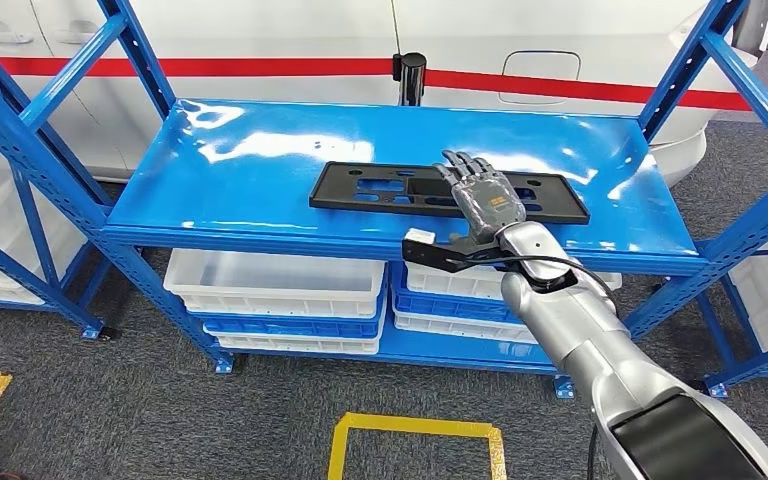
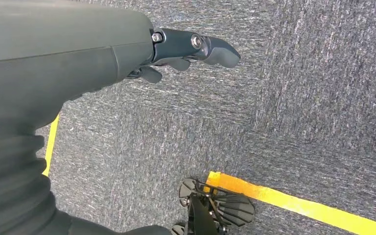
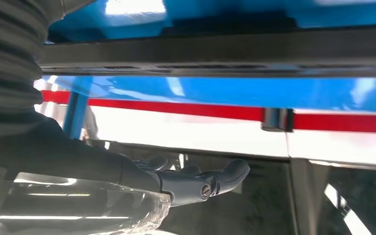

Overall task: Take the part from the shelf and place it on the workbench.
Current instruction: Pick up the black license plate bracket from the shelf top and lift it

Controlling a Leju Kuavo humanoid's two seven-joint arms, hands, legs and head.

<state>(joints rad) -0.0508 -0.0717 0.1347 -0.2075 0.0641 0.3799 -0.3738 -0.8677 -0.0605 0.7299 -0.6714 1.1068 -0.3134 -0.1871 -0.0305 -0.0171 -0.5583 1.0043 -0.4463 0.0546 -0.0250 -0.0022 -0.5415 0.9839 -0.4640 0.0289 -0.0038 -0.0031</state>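
A long flat black part with cut-outs lies on the blue shelf top, near its front edge. My right hand reaches over the part's right half with its fingers stretched out and apart, holding nothing. I cannot tell whether it touches the part. The right wrist view is turned; there the part is a dark bar along the blue shelf, and the right hand has its thumb and fingers extended. My left hand hangs over grey carpet, fingers loose, with nothing in it.
White and blue bins sit on the lower shelf. Blue uprights and braces frame both sides. A white body with a red stripe and a dark post stand behind. Yellow floor tape marks the carpet in front.
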